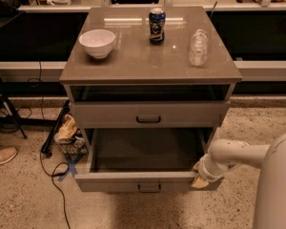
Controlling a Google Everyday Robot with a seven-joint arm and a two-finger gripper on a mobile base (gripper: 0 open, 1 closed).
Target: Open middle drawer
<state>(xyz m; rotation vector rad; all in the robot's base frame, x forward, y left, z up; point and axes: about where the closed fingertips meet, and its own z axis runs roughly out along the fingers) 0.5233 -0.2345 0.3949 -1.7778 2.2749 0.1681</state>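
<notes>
Middle drawer [133, 181]: pulled out, front reaching left from the gripper; bare dark floor inside.
Gripper [199, 178]: at drawer's right front corner; shut on its edge.
Tabletop [133, 63], above: white bowl [97, 43], can [157, 26], plastic bottle [198, 47].

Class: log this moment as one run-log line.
middle drawer: pulled out | pincer: at its front right corner | tabletop: bowl, can, bottle

White arm [238, 154] out leftward, tool [200, 177] low at its tip.
</notes>
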